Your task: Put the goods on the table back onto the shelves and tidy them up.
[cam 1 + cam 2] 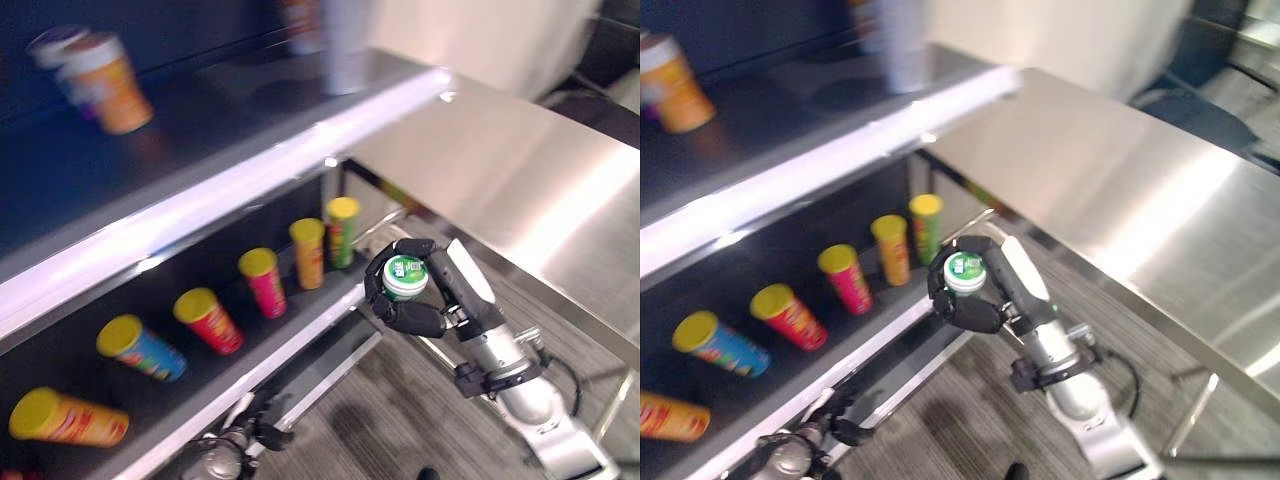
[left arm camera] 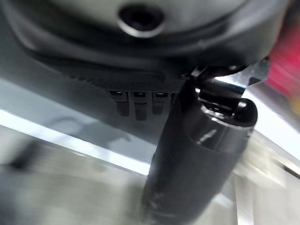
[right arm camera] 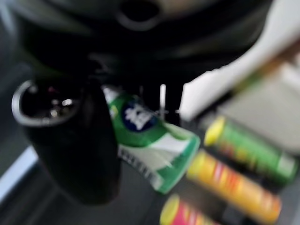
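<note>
Now, in the left eye view the right robot hand (image 1: 415,295) sits at about 4 o'clock of centre, its fingers curled round a small green-and-white bottle (image 1: 405,276) whose cap faces the camera. It hovers just off the front edge of the lower shelf (image 1: 290,345). On that shelf a row of yellow-lidded cans runs from 8 o'clock towards centre: an orange can (image 1: 68,418) standing upright, a blue can (image 1: 142,349), a red can (image 1: 209,320), a pink can (image 1: 264,282), another orange one (image 1: 308,252) and a green can (image 1: 342,230). On the upper shelf (image 1: 200,120), at 10 o'clock, stands an orange can (image 1: 108,82) with a pale lid. A steel table (image 1: 520,190) stretches away at 2 o'clock.

Next, the right eye view gives the same scene, the bottle (image 1: 963,273) held near centre.

Then the left wrist view shows the left robot hand (image 2: 197,154) as a dark bulk; whether it is wide or narrow I cannot tell.

Last, the right wrist view has the bottle (image 3: 150,140) clamped between dark fingers (image 3: 70,140) and thumb (image 3: 225,79), with green, orange and pink cans at 4 o'clock.
</note>
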